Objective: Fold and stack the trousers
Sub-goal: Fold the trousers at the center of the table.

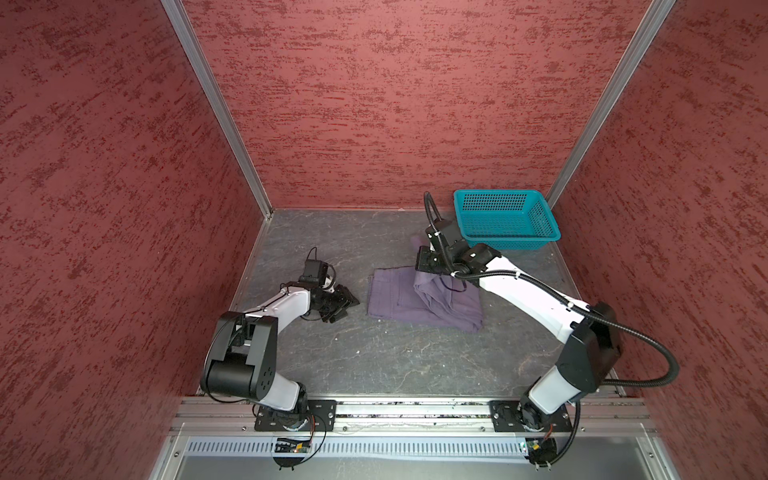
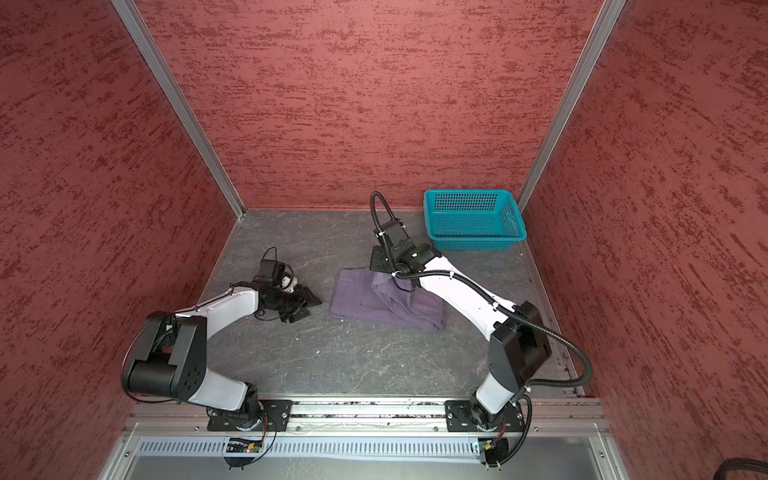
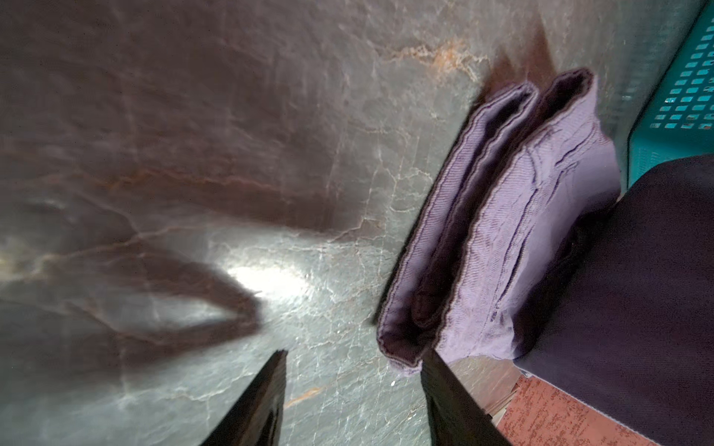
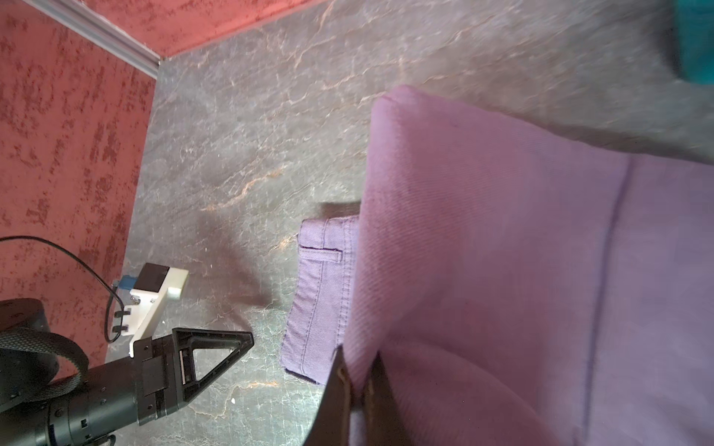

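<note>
The muted purple trousers (image 1: 395, 299) (image 2: 361, 301) lie partly folded on the grey floor, mid-right. My right gripper (image 1: 420, 270) (image 2: 376, 266) is shut on a fold of their fabric at the far edge and holds it raised above the rest. In the right wrist view the fingers (image 4: 358, 353) pinch the cloth (image 4: 502, 251), and the flat part with a belt loop (image 4: 320, 285) lies below. My left gripper (image 1: 349, 309) (image 2: 311, 307) hovers open just left of the trousers, nothing between its fingers (image 3: 353, 353). The folded edge (image 3: 483, 231) sits beside one fingertip.
A teal mesh basket (image 1: 498, 193) (image 2: 469, 192) (image 3: 680, 96) stands in the far right corner, just behind my right wrist. Red textured walls (image 1: 374, 104) enclose the floor on three sides. An aluminium rail (image 1: 415, 409) carrying both arm bases runs along the near edge.
</note>
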Tool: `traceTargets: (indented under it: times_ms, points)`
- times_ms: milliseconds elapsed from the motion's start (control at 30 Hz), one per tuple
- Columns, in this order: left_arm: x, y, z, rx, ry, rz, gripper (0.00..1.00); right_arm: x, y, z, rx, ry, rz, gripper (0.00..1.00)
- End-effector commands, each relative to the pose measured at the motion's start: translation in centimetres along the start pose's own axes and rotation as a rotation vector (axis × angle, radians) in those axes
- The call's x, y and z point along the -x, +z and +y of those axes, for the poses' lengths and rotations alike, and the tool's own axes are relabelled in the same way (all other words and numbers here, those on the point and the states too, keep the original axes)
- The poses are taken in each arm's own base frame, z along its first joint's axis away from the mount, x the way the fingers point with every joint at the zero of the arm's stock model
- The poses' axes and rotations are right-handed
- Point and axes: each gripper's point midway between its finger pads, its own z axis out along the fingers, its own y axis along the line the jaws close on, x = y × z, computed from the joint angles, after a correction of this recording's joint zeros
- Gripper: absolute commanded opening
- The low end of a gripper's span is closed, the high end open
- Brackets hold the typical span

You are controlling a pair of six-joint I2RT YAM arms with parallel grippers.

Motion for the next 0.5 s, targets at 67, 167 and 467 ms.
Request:
traceTargets:
  times_ms: [67,167,467]
  points:
    - [0.1,-0.2,-0.2,-0.015,0.01,-0.011,0.57,-0.3,1.7,4.9,0.126,-0.016,0.003,0.0]
    - [0.1,-0.1,-0.1,-0.012,0.008,-0.009,0.57,-2.3,3.4,5.6,0.132,-0.033,0.055,0.0]
    - [0.0,0.5,0.4,-0.004,-0.004,0.001,0.64,-7.2,7.0,6.9,0.149,-0.073,0.18,0.28]
